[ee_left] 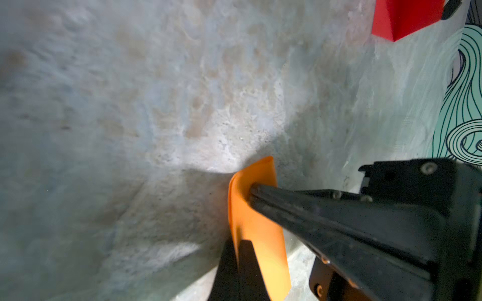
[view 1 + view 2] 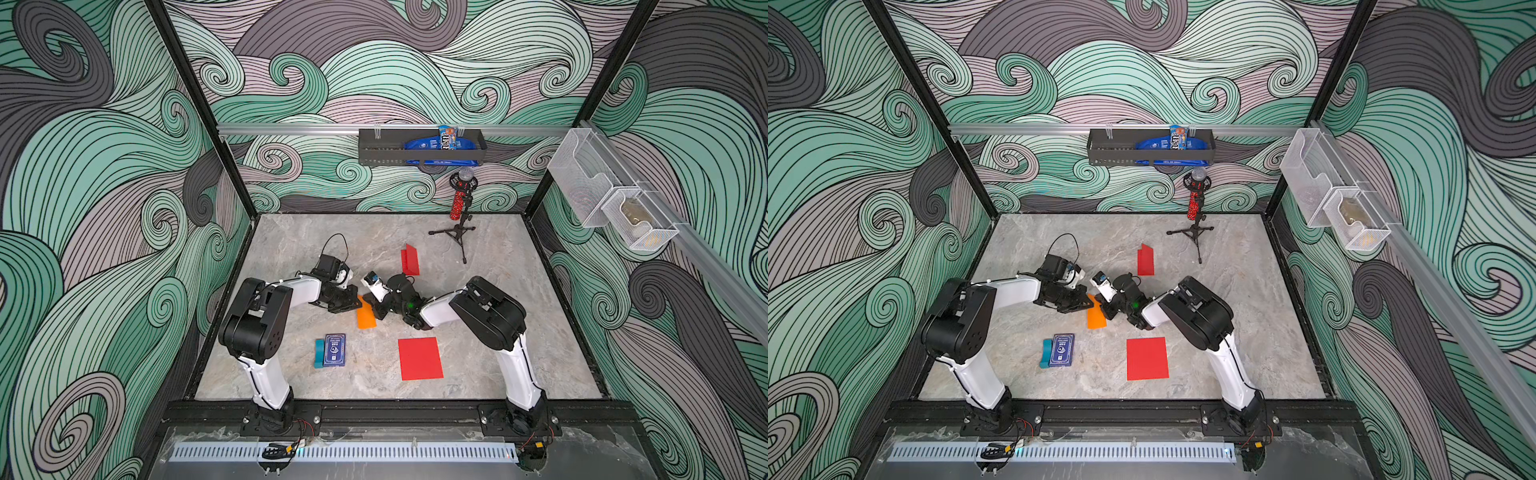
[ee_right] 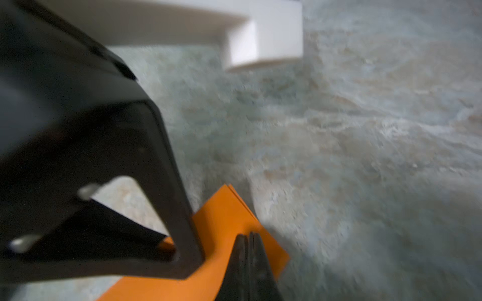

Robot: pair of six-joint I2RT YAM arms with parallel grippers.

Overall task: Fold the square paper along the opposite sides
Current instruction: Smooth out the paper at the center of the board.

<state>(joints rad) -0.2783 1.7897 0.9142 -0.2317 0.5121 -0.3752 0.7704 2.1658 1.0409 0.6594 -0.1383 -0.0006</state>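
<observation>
Orange paper (image 2: 366, 318) lies near the middle of the bench (image 2: 473, 346) in both top views. It is already doubled into a narrow strip whose long axis runs from the front edge toward the back edge. The arms meet at its far end: the left fingers (image 2: 354, 300) reach in from the left edge's side and the right fingers (image 2: 375, 311) from the right, both about equally near. The strip's near end lies free on the bench. A flat red sheet (image 2: 419, 358) lies well apart toward the front edge.

Left wrist view: the left fingers (image 1: 263, 198) are clenched on the paper (image 1: 257, 229), which bows up in a soft loop rather than a sharp crease. A second dark pair, probably the right fingers (image 1: 245, 271), pinches it further along.

Right wrist view: the right fingers (image 3: 247, 250) are pressed together on the paper (image 3: 224, 213), two layers whose corners almost coincide. The loop lies beyond the left fingertips, so the coming move likely means flattening that way.
</observation>
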